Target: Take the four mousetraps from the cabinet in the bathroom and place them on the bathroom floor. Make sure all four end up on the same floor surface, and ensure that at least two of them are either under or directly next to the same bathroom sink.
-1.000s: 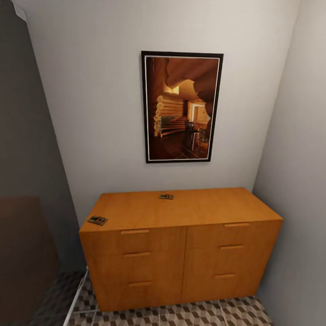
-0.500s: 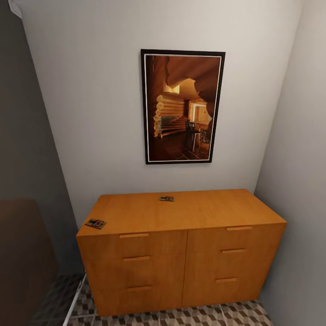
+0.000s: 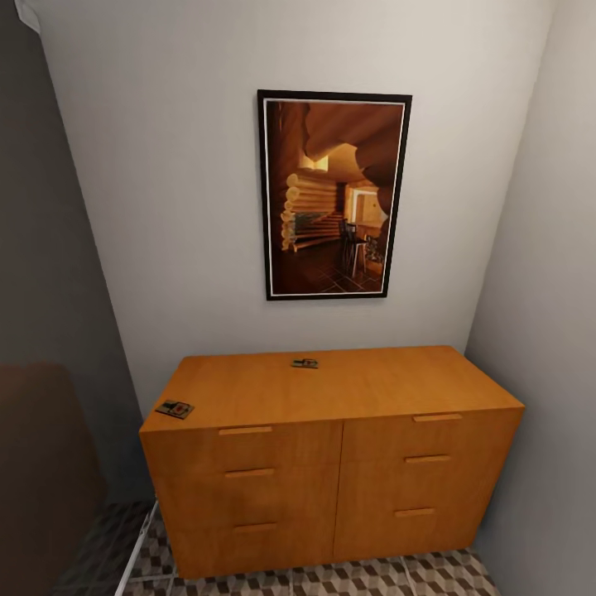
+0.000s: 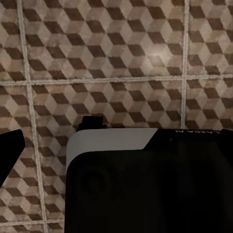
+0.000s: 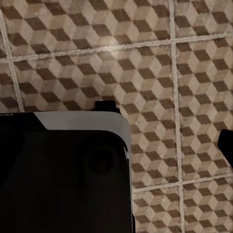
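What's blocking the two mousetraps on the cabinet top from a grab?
Nothing visible. One mousetrap lies at the cabinet's front left corner, the other mousetrap near the back edge mid-top; bare wood lies around both. The framed picture hangs well above. Both wrist views look at the bathroom floor.

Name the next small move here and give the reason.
Probably raise the left arm toward the mousetrap at the front left corner of the cabinet top. It is the nearer of two traps there; the other lies by the wall, and both wrist cameras face floor tiles.
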Motion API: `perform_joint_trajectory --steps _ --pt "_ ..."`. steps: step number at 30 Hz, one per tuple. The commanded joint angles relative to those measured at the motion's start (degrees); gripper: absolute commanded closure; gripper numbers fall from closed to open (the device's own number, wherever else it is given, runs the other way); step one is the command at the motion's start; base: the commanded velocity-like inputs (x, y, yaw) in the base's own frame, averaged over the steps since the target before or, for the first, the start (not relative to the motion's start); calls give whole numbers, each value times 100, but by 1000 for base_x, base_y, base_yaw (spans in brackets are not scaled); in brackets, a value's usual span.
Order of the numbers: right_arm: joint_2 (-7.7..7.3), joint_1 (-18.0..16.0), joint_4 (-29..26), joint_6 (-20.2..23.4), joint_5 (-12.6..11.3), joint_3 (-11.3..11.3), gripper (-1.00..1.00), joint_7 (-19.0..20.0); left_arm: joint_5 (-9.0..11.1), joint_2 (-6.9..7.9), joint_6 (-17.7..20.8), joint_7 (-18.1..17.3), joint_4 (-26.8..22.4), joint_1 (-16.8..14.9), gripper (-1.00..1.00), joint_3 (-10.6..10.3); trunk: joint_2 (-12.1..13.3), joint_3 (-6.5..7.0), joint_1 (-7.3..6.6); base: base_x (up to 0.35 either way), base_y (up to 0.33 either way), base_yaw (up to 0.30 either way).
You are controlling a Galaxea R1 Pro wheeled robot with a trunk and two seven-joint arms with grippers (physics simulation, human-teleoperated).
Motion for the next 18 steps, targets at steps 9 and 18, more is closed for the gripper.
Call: perform_joint_trajectory --steps 9,18 --pt "-4 -8 17 -47 67 -49 -100 -17 64 0 -21 -6 7 -5 -100 -49 -5 -7 0 0 0 0" --pt "2 -8 17 -44 49 -50 -100 -18 81 1 -15 -1 11 -5 -100 -45 -5 -7 0 0 0 0"
